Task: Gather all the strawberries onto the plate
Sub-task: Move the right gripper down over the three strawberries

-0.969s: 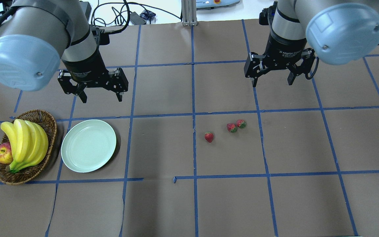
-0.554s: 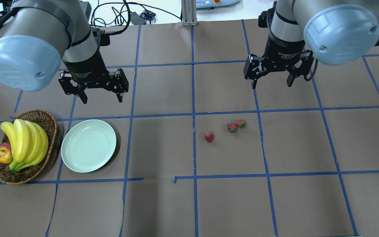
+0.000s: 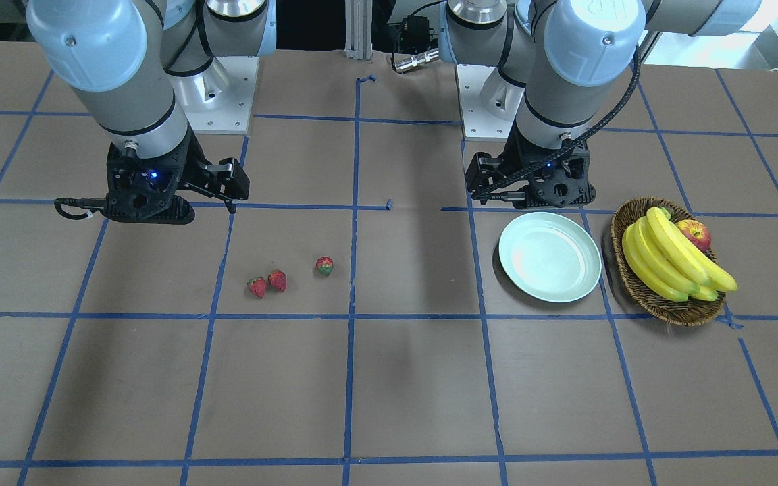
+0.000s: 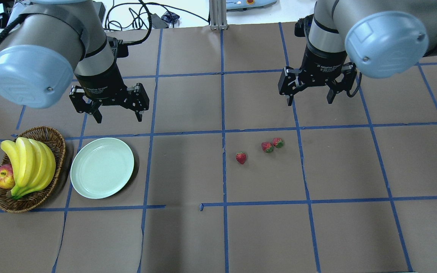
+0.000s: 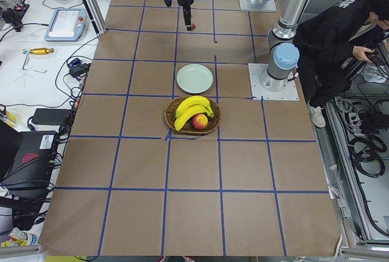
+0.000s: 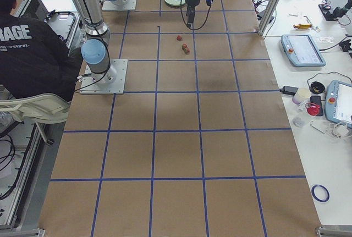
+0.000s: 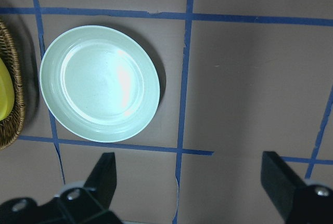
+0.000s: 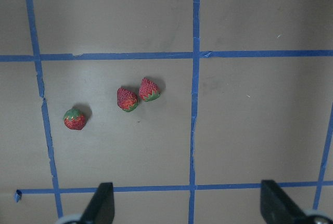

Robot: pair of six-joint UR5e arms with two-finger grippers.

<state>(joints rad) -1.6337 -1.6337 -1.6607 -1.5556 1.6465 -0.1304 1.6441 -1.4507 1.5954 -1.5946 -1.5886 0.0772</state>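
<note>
Three small red strawberries (image 4: 267,147) with green leafy tops lie just right of the bench's (image 4: 188,235) middle, two side by side and one apart. The pale green plate (image 4: 102,168) sits near the left edge beside a basket (image 4: 57,142). The left gripper (image 4: 119,118) and right gripper (image 4: 309,101) hang above, jaws spread wide.

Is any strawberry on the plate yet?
No, the plate is bare; all three strawberries lie on the table paper.
</note>
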